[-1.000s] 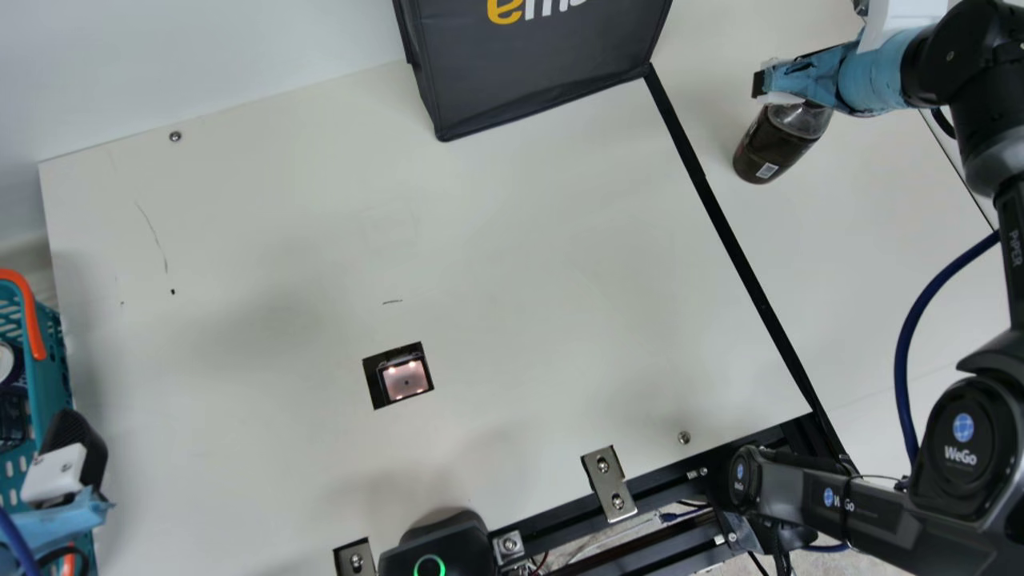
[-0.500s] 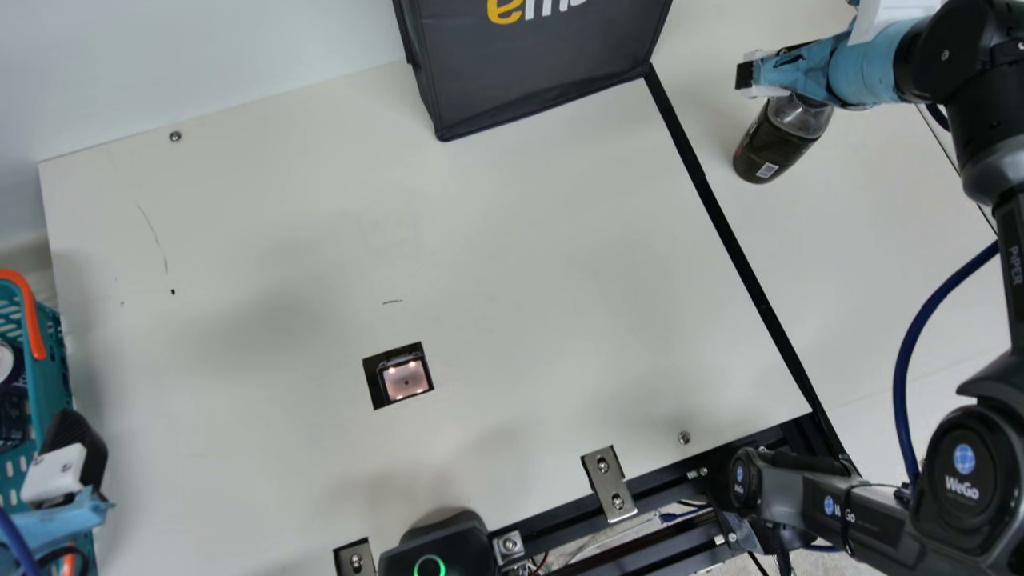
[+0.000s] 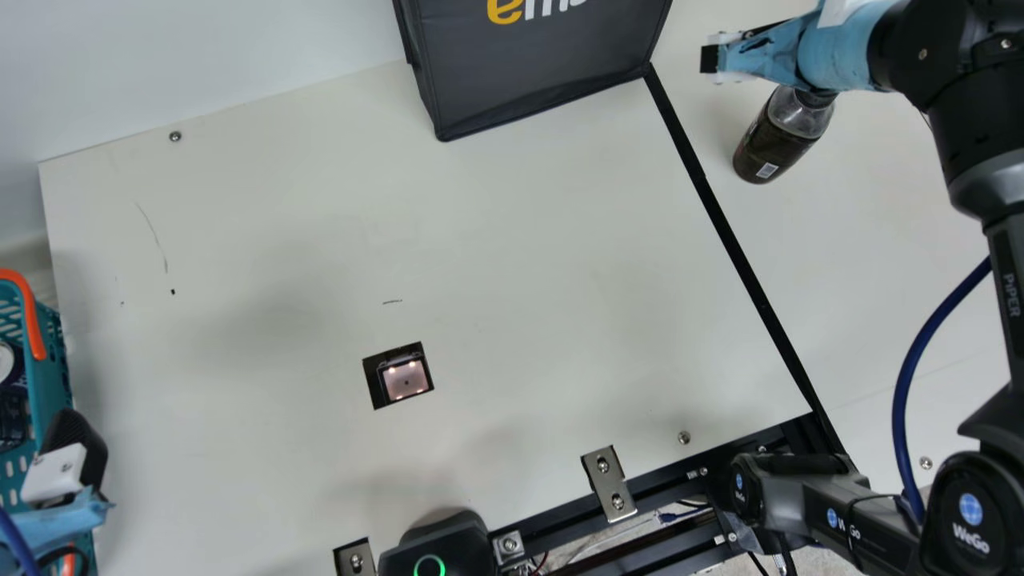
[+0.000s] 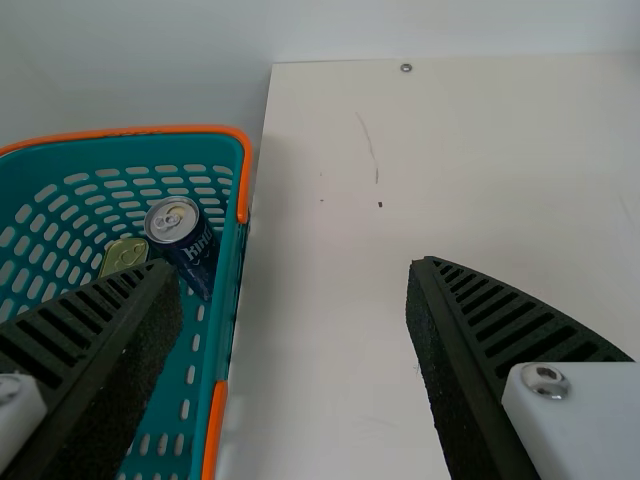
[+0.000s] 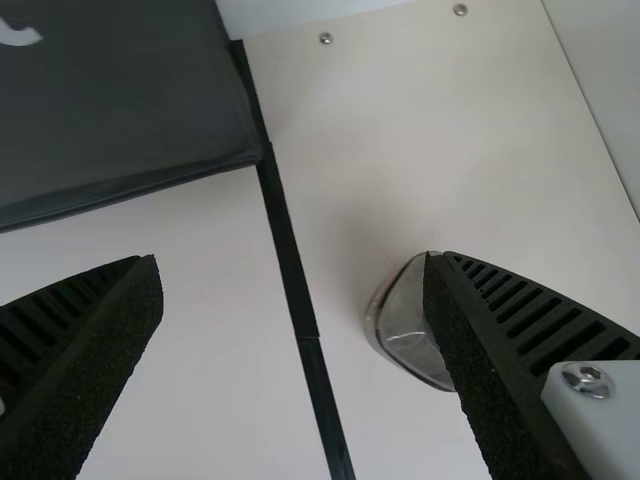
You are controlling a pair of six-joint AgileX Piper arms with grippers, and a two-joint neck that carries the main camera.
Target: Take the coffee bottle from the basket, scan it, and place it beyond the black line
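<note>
Teal basket, orange-handled: at the table's left edge, containing one dark blue can and one gold-topped can. Left gripper: by the basket's inner side, fingers wide apart, unladen. Scanner window: one, lit, set in the tabletop. Dark bag: at the far side, a corner meeting the black line. Right gripper: past the line, fingers apart, grasping nothing. Coffee bottle: one, dark-filled, upright beyond the line, partly beneath that gripper.
</note>
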